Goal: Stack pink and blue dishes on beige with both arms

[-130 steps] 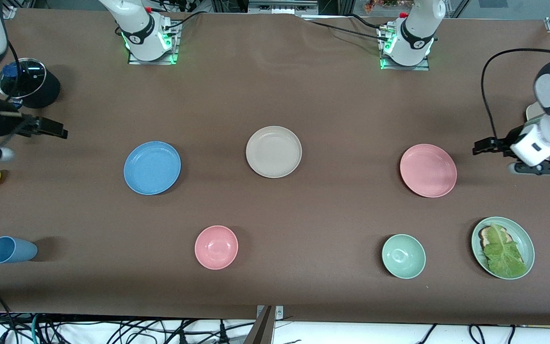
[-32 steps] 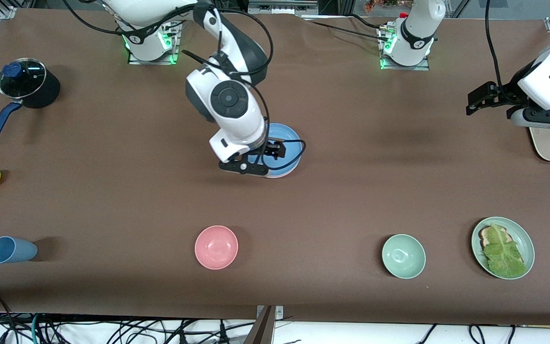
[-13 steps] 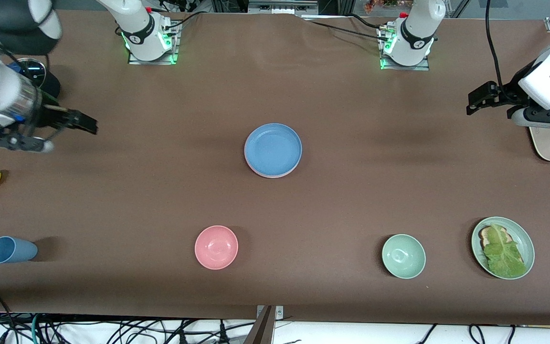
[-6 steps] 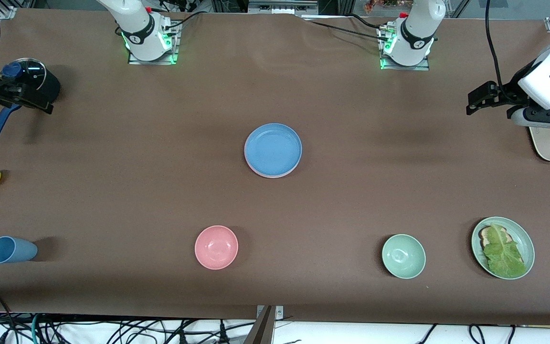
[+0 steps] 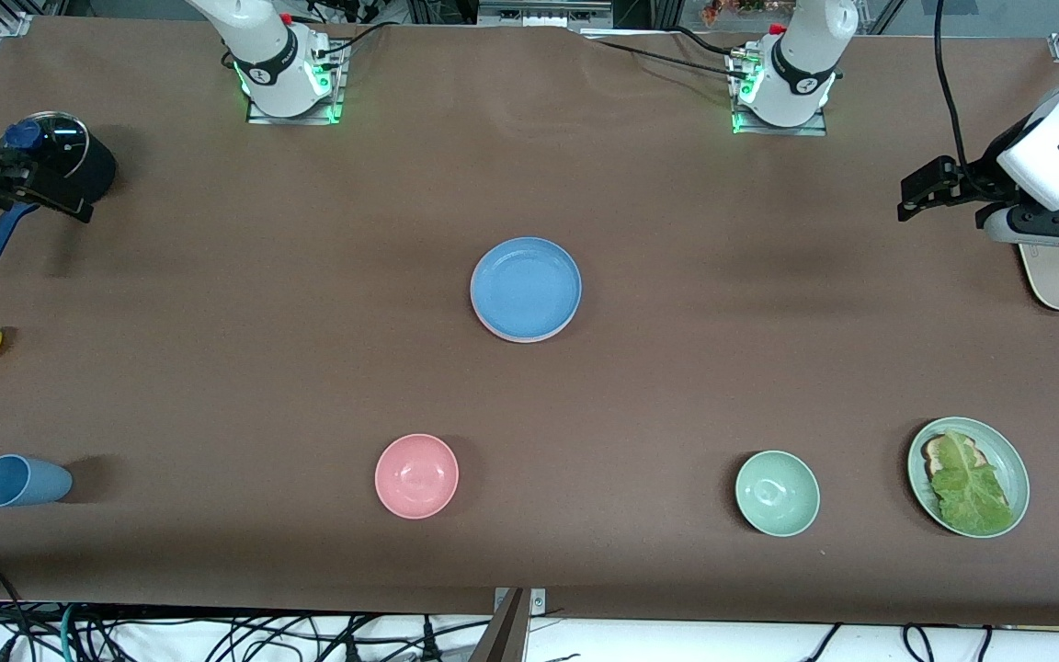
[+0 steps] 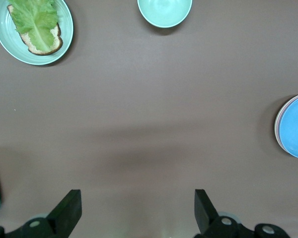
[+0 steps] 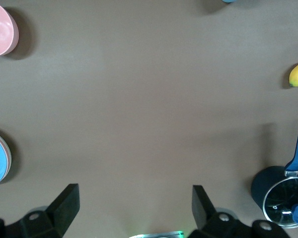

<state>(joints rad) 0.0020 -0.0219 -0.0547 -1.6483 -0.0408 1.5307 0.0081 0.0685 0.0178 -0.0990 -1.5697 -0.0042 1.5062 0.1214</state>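
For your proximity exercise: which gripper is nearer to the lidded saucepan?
Right. The right gripper hangs open beside the lidded saucepan; the left gripper waits open over the table's other end.

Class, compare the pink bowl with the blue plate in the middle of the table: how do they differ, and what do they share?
The pink bowl is smaller and deeper; the blue plate is wider and shallow. The bowl sits alone on the table, nearer the front camera; the plate tops a stack, with a pink rim showing beneath it. Both are round, upright, empty and untouched by either gripper.
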